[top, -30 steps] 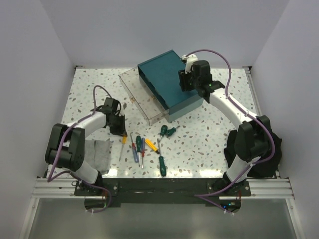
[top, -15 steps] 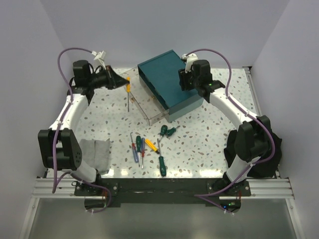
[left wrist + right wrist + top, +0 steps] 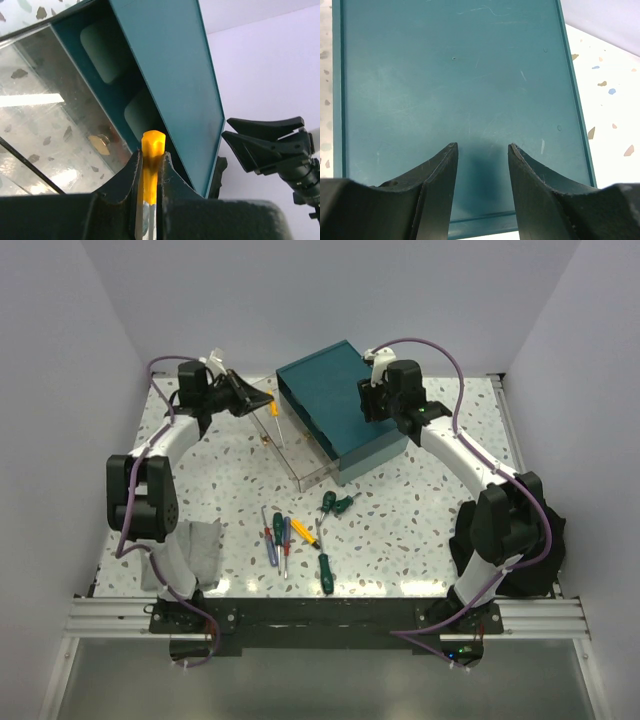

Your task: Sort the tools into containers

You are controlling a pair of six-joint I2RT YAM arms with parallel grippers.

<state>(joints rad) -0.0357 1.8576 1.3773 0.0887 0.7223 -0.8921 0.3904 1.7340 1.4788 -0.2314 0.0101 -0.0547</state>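
Observation:
My left gripper point(image 3: 262, 400) is shut on a yellow-handled screwdriver point(image 3: 274, 411), whose shaft hangs down over the pulled-out clear drawer point(image 3: 290, 455) of the teal box point(image 3: 335, 405). In the left wrist view the yellow handle point(image 3: 152, 147) sticks up between the closed jaws of the left gripper point(image 3: 151, 159), with the drawer's brass knob point(image 3: 102, 145) just behind. My right gripper point(image 3: 481, 150) stands open just above the teal box's top point(image 3: 455, 75), with nothing between its jaws. Several screwdrivers point(image 3: 300, 535) with green, red, blue and yellow handles lie on the table in front.
A grey folded cloth point(image 3: 200, 545) lies at the near left beside the left arm's base. The speckled table point(image 3: 430, 490) has white walls on three sides. The right gripper's black fingers point(image 3: 270, 145) show past the box's edge in the left wrist view.
The left arm lifted the yellow screwdriver off the table near the other tools, swung it up to the far left, then right over the open drawer. The right arm has not moved.

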